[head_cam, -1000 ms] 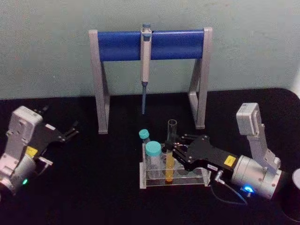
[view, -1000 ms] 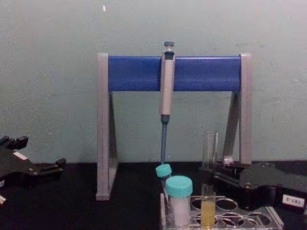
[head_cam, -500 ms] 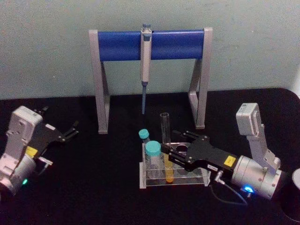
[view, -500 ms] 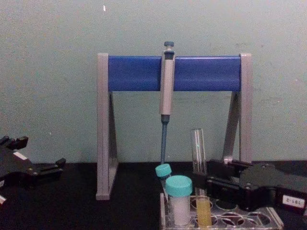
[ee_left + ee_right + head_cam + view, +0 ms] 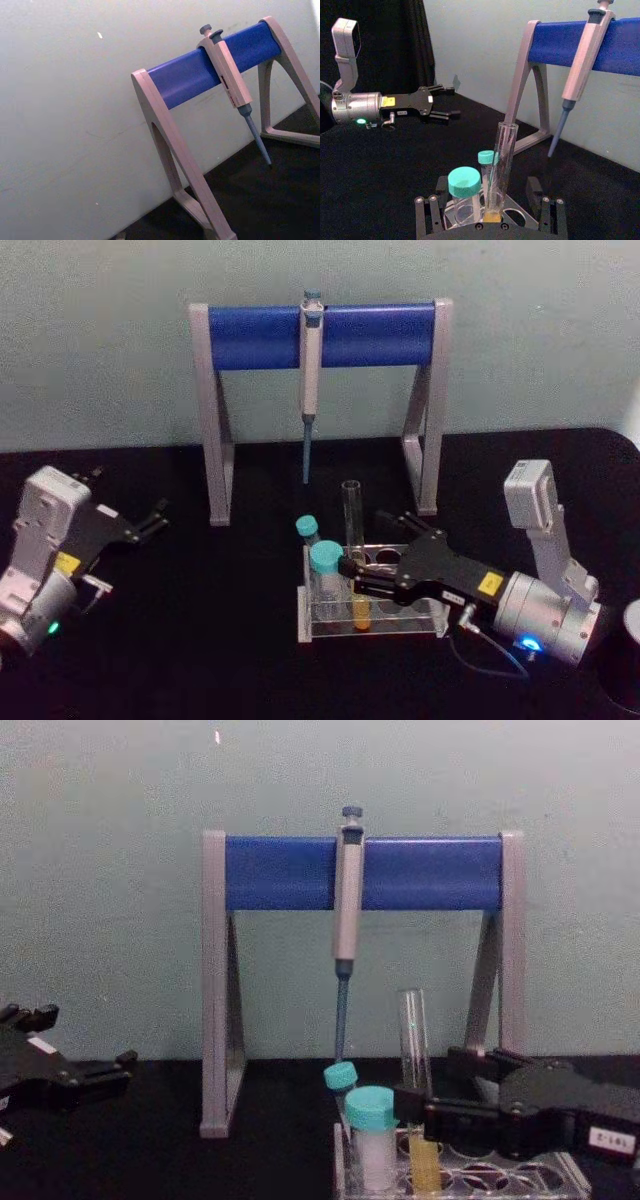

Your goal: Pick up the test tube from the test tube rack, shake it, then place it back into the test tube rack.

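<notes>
The test tube [image 5: 352, 530], clear glass with yellow liquid at its bottom, stands in the test tube rack [image 5: 420, 625], leaning slightly. My right gripper [image 5: 362, 540] reaches in from the right with its fingers open on either side of the tube, apart from the glass. The right wrist view shows the tube [image 5: 500, 165] rising between the two spread fingers [image 5: 427, 212]. From the chest the tube [image 5: 414, 1030] stands in the rack [image 5: 560, 1175] beside the right gripper [image 5: 430, 1080]. My left gripper [image 5: 150, 520] rests open at the far left, away from the rack.
Two teal-capped vials [image 5: 325, 562] stand in the rack's left end. Behind it is the grey-and-blue pipette stand [image 5: 260, 335] with a grey pipette [image 5: 311, 360] hanging down. A dark object [image 5: 625, 660] sits at the right edge. Black tabletop lies between rack and left arm.
One second ago my right gripper was shut on the test tube. It has since opened and spread wider, and the tube has shifted a little left in the rack. The left arm stayed put.
</notes>
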